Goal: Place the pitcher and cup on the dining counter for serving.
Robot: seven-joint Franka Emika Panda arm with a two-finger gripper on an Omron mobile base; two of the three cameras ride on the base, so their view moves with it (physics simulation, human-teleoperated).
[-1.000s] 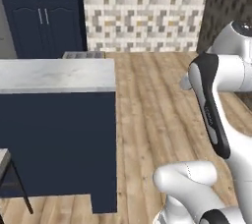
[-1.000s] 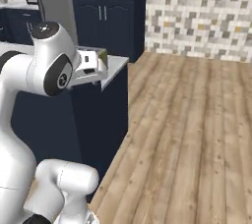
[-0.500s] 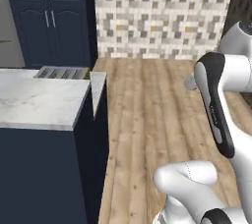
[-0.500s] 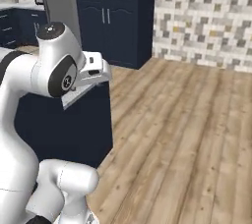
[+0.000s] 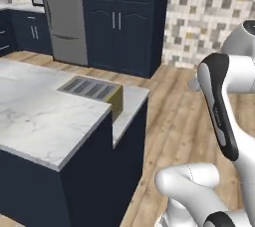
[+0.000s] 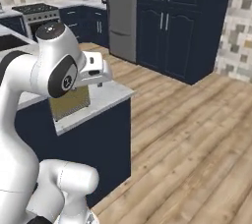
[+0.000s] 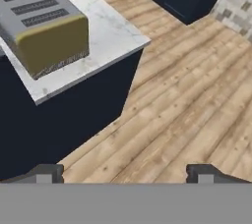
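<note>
A simulated kitchen seen from a mobile robot's cameras. A white arm with dark joints rises in the near foreground of both base views, folded up high beside a marble-topped worktop [image 5: 45, 121] with dark navy sides. On the far right corner of that worktop sits a toaster [image 5: 93, 91] with a grey slotted top and yellow-olive sides; the hand view looks down on it and on the worktop corner [image 7: 115, 36] from above.

The claw [image 7: 124, 174] appears in the hand view as 2 small dark finger tips, 1 at the lower left and 1 at the lower right, set wide apart with nothing between them. It is open and holds nothing, hanging over bare wooden floor [image 7: 187, 100] just to the right of the worktop's navy side.

No pitcher or cup can be seen anywhere in these pictures, so their places cannot be told. Whether this marble worktop is the dining counter is also unclear; no stools are visible beside it. Judging by the empty claw and the absence of both vessels, the task looks to be at an early stage: both items have yet to be found, picked up and set down for serving.

Far behind stand tall navy cabinets [image 5: 122, 19], a grey fridge [image 5: 63, 17], a stove [image 6: 42, 14] at the far left and a mosaic tiled wall [image 5: 209, 12] to the right.

No brands, labels or readable writing are visible anywhere except on the arm.
</note>
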